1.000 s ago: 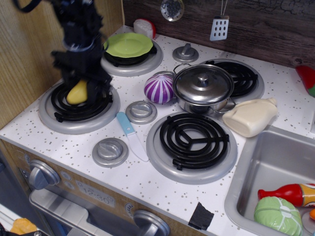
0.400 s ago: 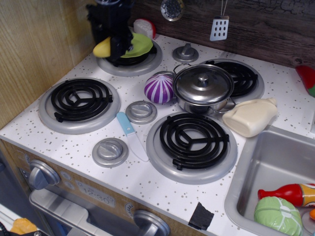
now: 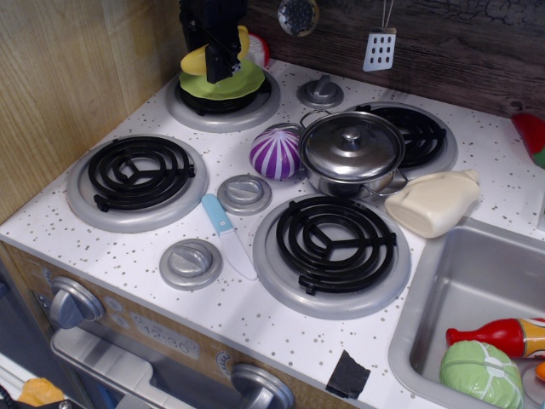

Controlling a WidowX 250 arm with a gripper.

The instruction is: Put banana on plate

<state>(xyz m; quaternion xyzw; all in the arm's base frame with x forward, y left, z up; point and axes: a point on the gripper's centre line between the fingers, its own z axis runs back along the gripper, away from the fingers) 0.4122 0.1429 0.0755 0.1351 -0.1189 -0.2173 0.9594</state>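
Gripping the banana (image 3: 201,58), our tool (image 3: 220,61) is keeping its jaws around it directly above the plate (image 3: 223,84). We are seeing the plate sitting just beneath the tool on the counter (image 3: 255,298).

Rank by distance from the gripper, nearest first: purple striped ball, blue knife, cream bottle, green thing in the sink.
Measured from the gripper over the green plate at back left:
1. Purple striped ball, centre of the stovetop, beside the pot.
2. Blue knife, front, between the two front burners.
3. Cream bottle, right, by the sink edge.
4. Green thing, in the sink at the front right corner.
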